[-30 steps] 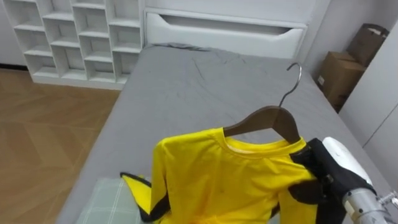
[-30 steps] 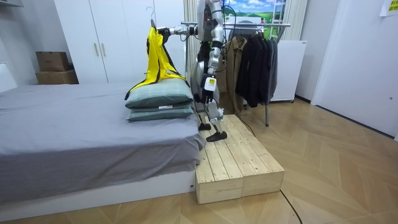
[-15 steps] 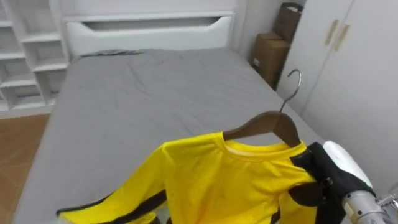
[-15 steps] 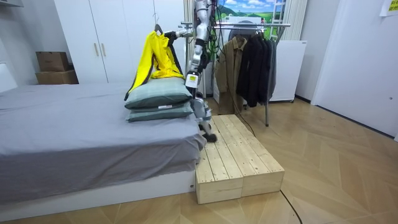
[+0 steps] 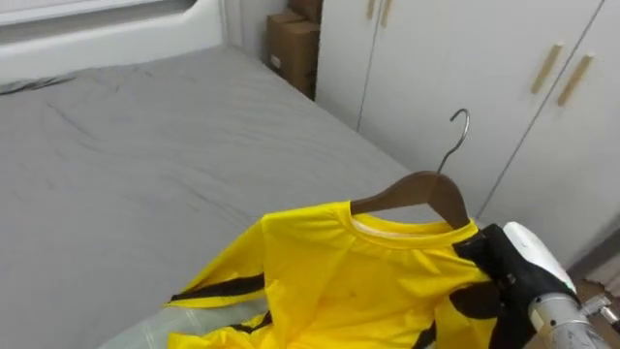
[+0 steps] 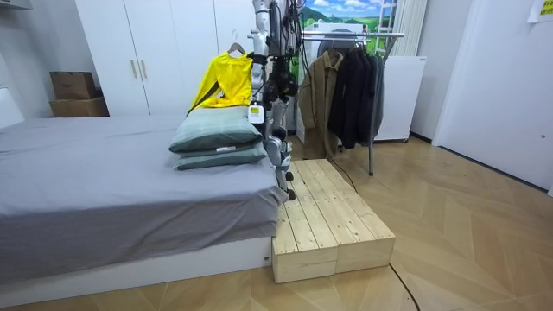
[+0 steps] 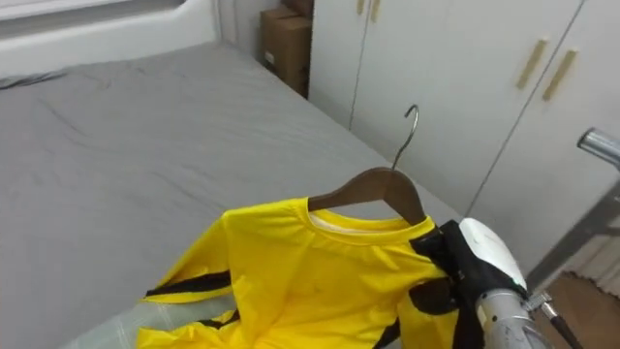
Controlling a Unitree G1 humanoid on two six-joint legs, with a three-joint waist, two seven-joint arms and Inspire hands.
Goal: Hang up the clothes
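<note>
Above the grey bed (image 5: 145,126), near white wardrobe doors (image 5: 465,58), a yellow shirt (image 5: 358,281) with black trim hangs on a wooden hanger (image 5: 417,189) with metal hook; right hand (image 5: 499,267), fingers curled, grips the shirt-covered end of the hanger

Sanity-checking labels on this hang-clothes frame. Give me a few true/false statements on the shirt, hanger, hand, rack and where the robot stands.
1. The yellow shirt is on a wooden hanger. True.
2. The right hand grips the hanger's shirt-covered end. True.
3. The clothes rack carries dark coats. True.
4. The hook is already over the rack's rail. False: it is free in the air, in front of the white wardrobe doors.
5. The robot stands on the bare floor. False: it stands on a wooden platform beside the bed.
</note>
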